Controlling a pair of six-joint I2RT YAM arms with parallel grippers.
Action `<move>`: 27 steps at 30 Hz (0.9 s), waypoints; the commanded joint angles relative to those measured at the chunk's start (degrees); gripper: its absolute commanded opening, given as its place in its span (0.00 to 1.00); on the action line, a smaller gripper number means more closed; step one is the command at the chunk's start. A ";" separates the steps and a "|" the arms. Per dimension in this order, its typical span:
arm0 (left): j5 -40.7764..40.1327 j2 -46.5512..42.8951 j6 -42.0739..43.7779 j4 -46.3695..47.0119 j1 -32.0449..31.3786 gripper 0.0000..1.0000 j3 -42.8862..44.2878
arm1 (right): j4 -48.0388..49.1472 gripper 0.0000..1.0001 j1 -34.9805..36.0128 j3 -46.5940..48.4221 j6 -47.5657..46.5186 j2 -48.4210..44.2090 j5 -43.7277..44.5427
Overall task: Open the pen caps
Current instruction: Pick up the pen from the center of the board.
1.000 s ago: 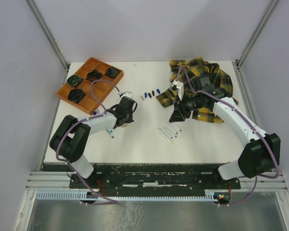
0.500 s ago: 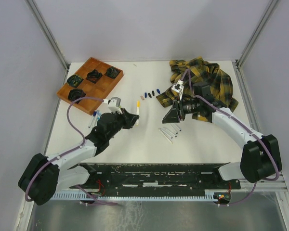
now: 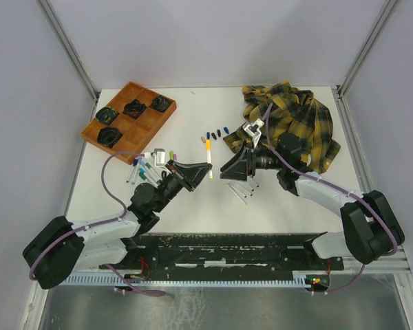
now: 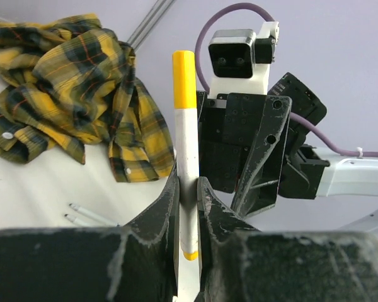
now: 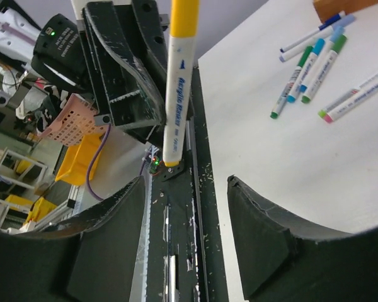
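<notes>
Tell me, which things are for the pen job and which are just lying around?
For the job: yellow pen, its cap, left gripper holding it, open right gripper, capped pens, loose caps, bare pens.
Just lying about: shirt, tray, black things in it.

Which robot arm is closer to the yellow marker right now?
Left. The left gripper has its jaws shut on the yellow marker. The right gripper sits just across from it, jaws open, not touching it.
</notes>
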 commanded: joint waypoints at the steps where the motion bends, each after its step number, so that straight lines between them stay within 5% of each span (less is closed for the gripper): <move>1: -5.34 2.44 0.28 10.28 -2.88 0.03 0.57 | 9.26 0.63 2.84 0.49 2.32 -1.02 0.32; 16: -6.99 8.69 1.12 15.67 -6.97 0.03 2.49 | 2.39 0.49 5.55 2.30 -0.14 -0.03 1.78; 23: -6.83 10.15 0.84 16.86 -7.60 0.03 2.79 | 0.11 0.26 5.77 3.08 -1.61 -0.03 1.31; 26: -6.80 10.00 0.84 16.86 -7.69 0.03 2.76 | -0.46 0.01 5.77 3.33 -2.14 -0.15 1.02; 27: -6.88 9.78 0.83 16.74 -7.69 0.03 2.63 | -1.03 0.00 5.74 3.48 -2.50 -0.16 0.99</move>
